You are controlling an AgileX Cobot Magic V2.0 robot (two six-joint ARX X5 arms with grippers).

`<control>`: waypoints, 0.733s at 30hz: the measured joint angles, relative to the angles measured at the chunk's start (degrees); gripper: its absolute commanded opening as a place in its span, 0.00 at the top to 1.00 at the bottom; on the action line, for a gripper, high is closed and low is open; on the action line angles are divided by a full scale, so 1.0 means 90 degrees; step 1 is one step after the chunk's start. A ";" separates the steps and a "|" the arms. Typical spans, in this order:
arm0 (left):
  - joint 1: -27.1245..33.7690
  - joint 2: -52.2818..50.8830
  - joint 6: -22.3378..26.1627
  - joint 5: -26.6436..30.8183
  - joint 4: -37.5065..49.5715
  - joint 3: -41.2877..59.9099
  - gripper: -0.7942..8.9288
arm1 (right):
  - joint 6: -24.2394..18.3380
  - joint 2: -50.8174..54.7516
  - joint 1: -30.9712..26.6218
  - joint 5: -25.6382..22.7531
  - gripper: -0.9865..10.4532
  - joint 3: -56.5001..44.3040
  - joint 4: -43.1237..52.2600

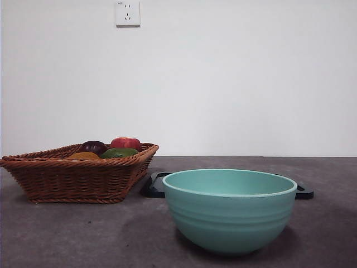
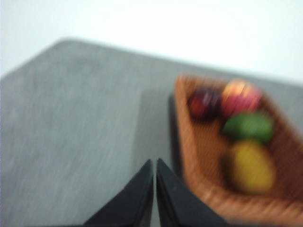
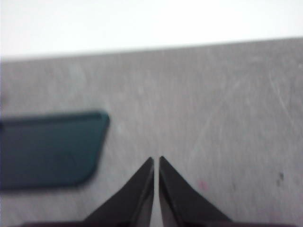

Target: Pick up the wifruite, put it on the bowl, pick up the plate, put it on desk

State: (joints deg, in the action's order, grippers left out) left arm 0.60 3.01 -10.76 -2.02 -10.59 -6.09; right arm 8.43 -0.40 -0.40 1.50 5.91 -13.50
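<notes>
Mint-teal ceramic fills the near middle of the front view: the bowl (image 1: 230,209) stands upright on the dark grey-brown bench (image 1: 72,234), its faint ridges running round the outside, and nothing shows above its rim. Just behind it lies a flat dark plate (image 1: 154,185), its ends showing on either side of the bowl. To the left of both stands a brown wicker basket (image 1: 72,178), with a dark purple fruit (image 1: 92,147), a red fruit (image 1: 126,143) and a green fruit (image 1: 119,152) heaped inside; the orange-brown wifruite (image 1: 83,156) sits low at the front of the heap, barely clearing the rim. A white wall with a socket (image 1: 128,13) rises behind. No arm shows in this view.

From the left wrist, blurred, the left pincer (image 2: 155,163) hangs with its two black jaws pressed tip to tip, gripping nothing, over bare bench just beside the basket (image 2: 208,198). Inside the basket lie the purple fruit (image 2: 203,103), the red fruit (image 2: 241,97), the green fruit (image 2: 248,126) and a yellowish rounded piece that is probably the wifruite (image 2: 251,166), at the end of the row of fruit nearest the pincer.

From the right wrist, the right pincer (image 3: 156,161) is likewise closed and empty above bare bench (image 3: 213,104), with the dark teal plate (image 3: 47,149) lying flat off to one side, apart from the jaws
</notes>
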 measured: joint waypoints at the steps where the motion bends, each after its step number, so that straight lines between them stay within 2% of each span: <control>1: -0.0024 0.0000 -0.0153 -0.0002 0.0019 -0.0168 0.91 | 0.0170 0.0000 0.0019 -0.0002 0.91 0.0194 0.0017; 5: -0.0136 0.0138 -0.0653 -0.0005 -0.0027 -0.0743 0.91 | 0.0697 -0.0085 0.0090 0.0000 0.91 0.0784 0.0015; 9: -0.0206 0.0478 -0.0809 -0.0029 -0.0641 -0.1443 0.91 | 0.1090 -0.0401 0.0172 0.0083 0.91 0.1384 -0.0415; 18: -0.0238 0.1464 -0.0685 -0.0920 -0.2081 -0.3121 0.91 | 0.1219 -0.1273 0.0284 0.1054 0.91 0.2960 -0.1603; 22: -0.0238 0.1800 -0.0663 -0.1396 -0.2603 -0.3517 0.91 | 0.1212 -0.1693 0.0284 0.1758 0.91 0.3492 -0.2212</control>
State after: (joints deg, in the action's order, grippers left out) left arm -1.54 19.20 -16.73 -14.59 -34.02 -37.74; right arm 19.33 -15.64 2.15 17.32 37.34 -33.41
